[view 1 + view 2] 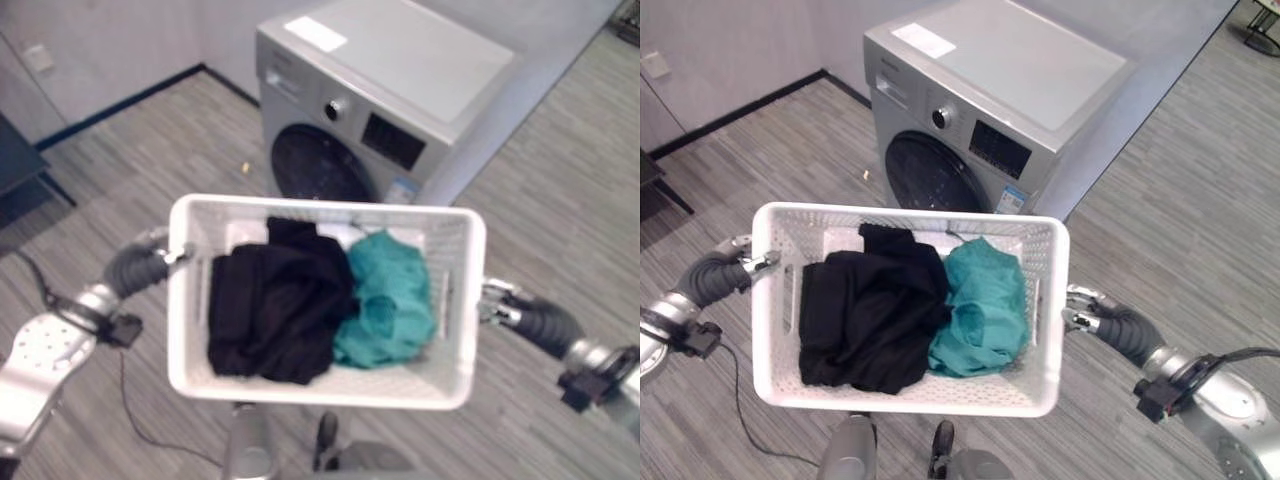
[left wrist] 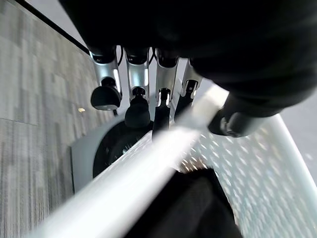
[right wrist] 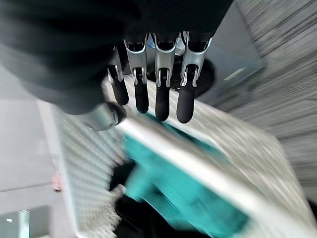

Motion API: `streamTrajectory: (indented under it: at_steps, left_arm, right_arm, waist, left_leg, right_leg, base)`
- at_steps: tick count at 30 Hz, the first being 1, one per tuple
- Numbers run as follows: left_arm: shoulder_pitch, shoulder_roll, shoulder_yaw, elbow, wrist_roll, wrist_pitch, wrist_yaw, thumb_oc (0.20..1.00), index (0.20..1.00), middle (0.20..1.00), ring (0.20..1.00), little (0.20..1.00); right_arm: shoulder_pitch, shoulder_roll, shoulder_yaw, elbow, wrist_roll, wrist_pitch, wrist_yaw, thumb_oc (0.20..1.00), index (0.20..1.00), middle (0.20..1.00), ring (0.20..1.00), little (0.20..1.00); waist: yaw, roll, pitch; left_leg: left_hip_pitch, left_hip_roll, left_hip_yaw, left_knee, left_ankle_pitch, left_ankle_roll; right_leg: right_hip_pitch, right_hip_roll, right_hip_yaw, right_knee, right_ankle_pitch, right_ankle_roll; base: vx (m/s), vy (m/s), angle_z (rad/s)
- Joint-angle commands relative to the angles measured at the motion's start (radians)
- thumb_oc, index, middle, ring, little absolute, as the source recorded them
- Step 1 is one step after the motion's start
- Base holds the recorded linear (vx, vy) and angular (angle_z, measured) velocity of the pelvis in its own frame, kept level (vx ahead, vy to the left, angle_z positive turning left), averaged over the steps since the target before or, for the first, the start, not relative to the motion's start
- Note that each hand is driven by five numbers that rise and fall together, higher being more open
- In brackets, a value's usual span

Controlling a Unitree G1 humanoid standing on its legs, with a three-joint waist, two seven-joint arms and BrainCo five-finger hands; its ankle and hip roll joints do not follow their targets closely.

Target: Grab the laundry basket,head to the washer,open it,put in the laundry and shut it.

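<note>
I hold the white laundry basket (image 1: 320, 388) level in front of me, above the floor. A black garment (image 1: 270, 310) lies in its left half and a teal one (image 1: 390, 300) in its right half. My left hand (image 1: 150, 262) grips the basket's left rim (image 2: 148, 163), with fingers (image 2: 136, 99) on one side and the thumb on the other. On the opposite rim (image 3: 198, 163) my right hand (image 1: 520, 312) holds on, fingers (image 3: 158, 94) outside the basket. The silver washer (image 1: 400, 80) stands just beyond the basket, its round dark door (image 1: 315, 165) closed.
A wall with a black baseboard (image 1: 120, 100) runs behind and left of the washer. Dark furniture (image 1: 15, 165) stands at the far left. A grey wall (image 1: 1160, 60) backs the washer on the right, with striped grey floor (image 1: 1200, 200) beside it.
</note>
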Motion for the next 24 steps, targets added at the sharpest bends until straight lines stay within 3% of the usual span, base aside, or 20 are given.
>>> streamTrajectory:
  at_steps: [1,4,7,9,10,11,13,14,20,24]
  left_arm:
    - [-0.06,0.003,0.078,-0.015,-0.038,-0.075,0.032,0.2,0.2,0.2,0.2,0.2]
    - [-0.049,-0.007,0.095,-0.027,-0.029,-0.08,0.018,0.2,0.2,0.2,0.2,0.2]
    - [-0.062,-0.013,0.07,-0.021,-0.041,-0.086,0.015,0.2,0.2,0.2,0.2,0.2]
    - [-0.083,-0.015,0.045,-0.01,-0.041,-0.085,0.017,0.2,0.2,0.2,0.2,0.2]
    - [-0.104,-0.009,0.035,-0.003,-0.039,-0.084,0.019,0.2,0.2,0.2,0.2,0.2]
    - [-0.103,-0.009,0.036,-0.003,-0.039,-0.084,0.019,0.2,0.2,0.2,0.2,0.2]
    - [-0.091,0.002,0.057,-0.008,-0.04,-0.081,0.022,0.2,0.2,0.2,0.2,0.2]
    - [-0.085,0.008,0.08,-0.002,-0.039,-0.073,0.021,0.2,0.2,0.2,0.2,0.2]
    - [-0.023,0.0,0.125,-0.016,-0.046,-0.077,0.004,0.2,0.2,0.2,0.2,0.2]
    - [0.002,0.019,0.109,-0.013,-0.112,-0.063,-0.039,0.2,0.2,0.2,0.2,0.2]
  right_arm:
    - [-0.025,0.026,-0.04,0.009,0.015,-0.089,-0.034,0.2,0.2,0.2,0.2,0.2]
    - [-0.059,0.082,-0.014,0.01,-0.004,-0.084,-0.035,0.2,0.2,0.2,0.2,0.2]
    - [-0.096,0.119,0.023,0.009,-0.031,-0.083,-0.035,0.2,0.2,0.2,0.2,0.2]
    - [-0.118,0.159,0.05,0.017,-0.064,-0.078,-0.038,0.2,0.2,0.2,0.2,0.2]
    - [-0.148,0.209,0.08,0.024,-0.109,-0.061,-0.044,0.2,0.2,0.2,0.2,0.2]
    - [-0.15,0.209,0.08,0.024,-0.109,-0.061,-0.044,0.2,0.2,0.2,0.2,0.2]
    - [-0.185,0.231,0.11,0.036,-0.134,-0.054,-0.049,0.2,0.2,0.2,0.2,0.2]
    - [-0.212,0.263,0.129,0.055,-0.153,-0.047,-0.054,0.2,0.2,0.2,0.2,0.2]
    - [-0.256,0.284,0.159,0.1,-0.171,-0.046,-0.073,0.2,0.2,0.2,0.2,0.2]
    - [-0.254,0.28,0.163,0.111,-0.178,-0.048,-0.082,0.2,0.2,0.2,0.2,0.2]
  waist:
    - [0.036,0.011,-0.063]
    - [0.046,0.015,-0.089]
    - [0.054,0.017,-0.109]
    - [0.046,0.021,-0.12]
    - [0.029,0.037,-0.121]
    - [0.03,0.037,-0.123]
    - [0.023,0.052,-0.116]
    - [0.027,0.062,-0.109]
    - [0.012,0.085,-0.085]
    - [-0.005,0.095,-0.075]
  left_leg:
    - [-0.057,0.024,0.03,-0.001,0.126,-0.02]
    - [-0.037,0.027,0.056,0.039,0.09,-0.018]
    - [-0.035,-0.014,0.09,0.136,0.002,0.012]
    - [-0.006,-0.059,0.125,0.148,-0.042,0.049]
    - [0.033,-0.103,0.16,0.149,-0.085,0.1]
    - [0.031,-0.103,0.162,0.146,-0.082,0.101]
    - [0.058,-0.125,0.181,0.137,-0.107,0.134]
    - [0.089,-0.141,0.202,0.13,-0.134,0.154]
    - [0.22,-0.164,0.246,0.051,-0.174,0.157]
    - [0.319,-0.187,0.233,0.02,-0.23,0.151]
  right_leg:
    - [0.027,-0.025,-0.032,0.077,-0.11,0.101]
    - [0.063,-0.058,-0.011,0.091,-0.129,0.125]
    - [0.086,-0.13,0.008,0.134,-0.114,0.157]
    - [0.064,-0.189,0.022,0.219,-0.027,0.193]
    - [-0.017,-0.234,0.055,0.373,0.056,0.206]
    - [-0.021,-0.234,0.056,0.373,0.059,0.206]
    - [-0.067,-0.245,0.057,0.461,0.097,0.208]
    - [-0.094,-0.265,0.002,0.498,0.097,0.213]
    - [-0.221,-0.194,-0.129,0.365,0.008,0.184]
    - [-0.261,-0.152,-0.179,0.263,0.03,0.204]
  base:
    - [0.25,0.123,-0.21]
    - [0.34,0.256,-0.47]
    - [0.28,0.278,-0.43]
    - [0.34,0.491,-0.31]
    - [0.28,0.501,-0.36]
    - [0.22,0.471,-0.15]
    - [0.13,0.303,-0.11]
    - [0.18,0.321,-0.3]
    - [0.18,0.134,-0.52]
    - [0.26,0.048,-0.16]
